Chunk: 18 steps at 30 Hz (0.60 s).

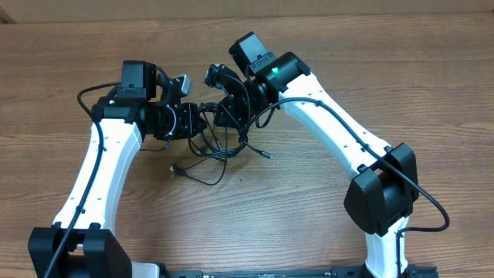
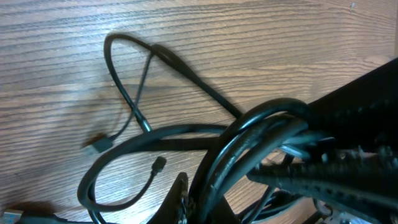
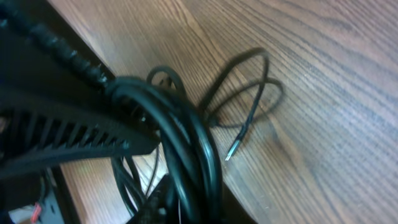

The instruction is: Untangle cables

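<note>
The cables [image 1: 220,150] are thin black cords tangled at the table's middle, with loose loops and plug ends [image 1: 176,169] trailing on the wood. My left gripper [image 1: 197,117] and right gripper [image 1: 220,112] meet tip to tip over the tangle. In the left wrist view a thick bundle of cables [image 2: 249,134] runs past my left gripper [image 2: 199,200], which is shut. In the right wrist view the coiled cables [image 3: 186,130] pass between the fingers of my right gripper [image 3: 186,208], which is closed round them. A silver-tipped end [image 3: 231,151] lies beside it.
The wooden table [image 1: 293,224] stretches out all round the tangle. The white left arm [image 1: 100,170] and right arm [image 1: 340,127] reach in from the front, each with its own thicker black wire. The dark joint of the right arm [image 1: 382,193] stands at the front right.
</note>
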### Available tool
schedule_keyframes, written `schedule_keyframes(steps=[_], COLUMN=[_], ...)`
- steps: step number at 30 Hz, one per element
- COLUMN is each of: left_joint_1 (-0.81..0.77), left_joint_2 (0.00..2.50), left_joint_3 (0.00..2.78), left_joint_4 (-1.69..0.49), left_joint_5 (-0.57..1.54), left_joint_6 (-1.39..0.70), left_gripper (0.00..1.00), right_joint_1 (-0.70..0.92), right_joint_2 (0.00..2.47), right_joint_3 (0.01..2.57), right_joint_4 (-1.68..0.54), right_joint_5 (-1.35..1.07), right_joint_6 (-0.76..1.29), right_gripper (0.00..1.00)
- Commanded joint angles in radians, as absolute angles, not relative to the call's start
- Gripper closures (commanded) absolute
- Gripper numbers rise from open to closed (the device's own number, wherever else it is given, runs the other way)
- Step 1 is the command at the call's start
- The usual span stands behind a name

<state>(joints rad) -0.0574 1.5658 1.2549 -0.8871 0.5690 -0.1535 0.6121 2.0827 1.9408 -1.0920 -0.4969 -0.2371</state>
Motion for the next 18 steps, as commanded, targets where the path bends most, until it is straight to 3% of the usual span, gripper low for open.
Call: schedule_keyframes(steps=[1,4,8,18], left_joint_1=[-0.058,-0.058,-0.058,-0.058], left_joint_2=[1.55,1.55,1.55,1.55], left_joint_3=[1.259,1.259,1.259,1.259], left_joint_4=[-0.883,-0.886,-0.896,-0.901], left_joint_5=[0.62,0.575,0.367,-0.015], left_joint_6=[-0.16,-0.193,-0.348,-0.566], left_gripper=[0.96,0.96,0.96,0.96], right_joint_1=[0.609,0.592,0.558,0.539], right_joint_2=[2.09,2.089,2.085,1.989], right_joint_3=[1.936,1.938,1.969,1.995], right_joint_4=[-1.09,-1.095,-1.15,-1.285], right_joint_5=[-0.487,-0.495,-0.574,-0.785], right_joint_6=[-0.243,-0.215,-0.208,-0.397], right_gripper=[0.94,0.96,0.96,0.96])
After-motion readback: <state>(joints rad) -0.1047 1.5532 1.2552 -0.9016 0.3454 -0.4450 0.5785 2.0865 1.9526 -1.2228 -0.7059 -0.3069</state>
